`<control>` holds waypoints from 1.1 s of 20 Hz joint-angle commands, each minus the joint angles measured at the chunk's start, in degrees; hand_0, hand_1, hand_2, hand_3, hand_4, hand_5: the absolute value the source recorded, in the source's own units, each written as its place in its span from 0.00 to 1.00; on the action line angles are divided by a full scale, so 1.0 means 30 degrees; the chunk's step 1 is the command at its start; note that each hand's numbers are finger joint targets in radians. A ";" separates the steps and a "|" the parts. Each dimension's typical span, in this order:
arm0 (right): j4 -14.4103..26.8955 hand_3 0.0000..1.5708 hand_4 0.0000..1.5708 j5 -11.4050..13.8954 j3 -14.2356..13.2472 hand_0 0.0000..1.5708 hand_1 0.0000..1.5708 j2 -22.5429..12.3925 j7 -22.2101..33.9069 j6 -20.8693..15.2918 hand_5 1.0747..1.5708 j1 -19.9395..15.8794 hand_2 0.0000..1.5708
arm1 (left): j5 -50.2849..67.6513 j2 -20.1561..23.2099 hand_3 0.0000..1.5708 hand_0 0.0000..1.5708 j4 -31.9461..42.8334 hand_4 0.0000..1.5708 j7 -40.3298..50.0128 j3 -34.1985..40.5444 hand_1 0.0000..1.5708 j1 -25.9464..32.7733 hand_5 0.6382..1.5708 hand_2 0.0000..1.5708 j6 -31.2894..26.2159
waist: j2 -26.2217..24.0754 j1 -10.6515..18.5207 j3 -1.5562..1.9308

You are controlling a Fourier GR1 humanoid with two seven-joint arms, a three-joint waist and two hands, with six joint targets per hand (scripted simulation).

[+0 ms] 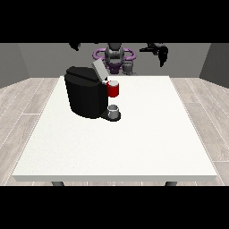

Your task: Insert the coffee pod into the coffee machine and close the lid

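Note:
A black coffee machine point(85, 96) stands on the left half of the white table point(147, 134). Its grey lid point(98, 69) is tilted up and open. A red pod holder point(113, 90) juts out at the machine's front, with a pale round top that may be the coffee pod; I cannot tell. Below the holder, a small grey cup point(114, 110) sits on the machine's base. The hand at the view's right point(160, 51) hangs high behind the table's far edge, fingers drooping and holding nothing. The hand at the view's left point(75, 45) is raised above and behind the machine, only partly in view.
The robot's torso point(115, 58) stands behind the far edge of the table, just right of the machine. The right half and the front of the table are bare white surface. Wooden floor surrounds the table.

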 commanded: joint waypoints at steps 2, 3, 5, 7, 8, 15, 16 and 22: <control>-0.0147 0.00 0.00 0.0305 0.0447 0.00 0.00 0.0335 0.1480 -0.0074 1.00 -0.1509 0.00 | 0.0439 -0.0355 0.00 0.00 -0.2587 0.07 0.0430 -0.0966 0.00 0.1756 1.00 0.00 0.0333 | 0.0358 0.0222 -0.0001; 0.0853 0.00 0.00 0.0498 -0.0026 0.00 0.00 -0.0274 0.0130 0.0409 1.00 -0.1114 0.00 | 0.1315 -0.0112 0.00 0.00 -0.3249 0.00 0.1784 -0.0843 0.00 0.1484 1.00 0.00 -0.0669 | 0.0612 0.0699 0.0004; 0.1113 0.00 0.00 0.0476 0.0141 0.00 0.00 0.0298 0.0404 0.0169 1.00 -0.1321 0.00 | 0.1490 -0.0238 0.00 0.00 -0.4325 0.00 0.1877 -0.1436 0.00 0.2545 1.00 0.00 -0.0057 | 0.0723 0.0723 0.0003; 0.1645 0.00 0.00 -0.0292 -0.0672 0.00 0.00 0.0070 -0.0223 0.0583 1.00 -0.2426 0.00 | 0.1883 0.0073 0.00 0.00 -0.4299 0.00 0.1006 -0.0860 0.00 0.1894 1.00 0.00 0.0393 | 0.2353 0.0495 0.0002; 0.2082 0.00 0.00 0.0317 -0.0084 0.00 0.00 0.0764 -0.0014 -0.0137 1.00 -0.2869 0.00 | 0.2001 -0.0436 0.00 0.00 -0.4526 0.00 0.1146 -0.1832 0.00 0.2505 1.00 0.00 0.0247 | 0.2164 0.1236 0.0002; 0.4435 0.00 0.00 -0.0327 -0.1254 0.00 0.00 0.0104 -0.1448 0.1085 1.00 -0.3355 0.00 | 0.2523 -0.0016 0.00 0.00 -0.7827 0.00 0.2953 -0.2342 0.00 0.3969 1.00 0.00 0.0729 | 0.3084 0.0726 0.0003; 0.3935 0.00 0.00 -0.0615 -0.1163 0.00 0.00 -0.0396 -0.0800 0.1993 1.00 -0.3766 0.00 | 0.2961 0.0671 0.00 0.00 -0.7376 0.00 0.2835 -0.1728 0.00 0.3348 1.00 0.00 0.0726 | 0.3401 -0.0261 0.0000; 0.5663 0.00 0.00 0.0042 -0.1188 0.00 0.00 0.0120 -0.1398 0.1235 1.00 -0.5361 0.00 | 0.2513 0.0733 0.00 0.00 -0.8738 0.00 0.1917 -0.2510 0.00 0.4492 1.00 0.00 0.1362 | 0.4323 0.0022 -0.0001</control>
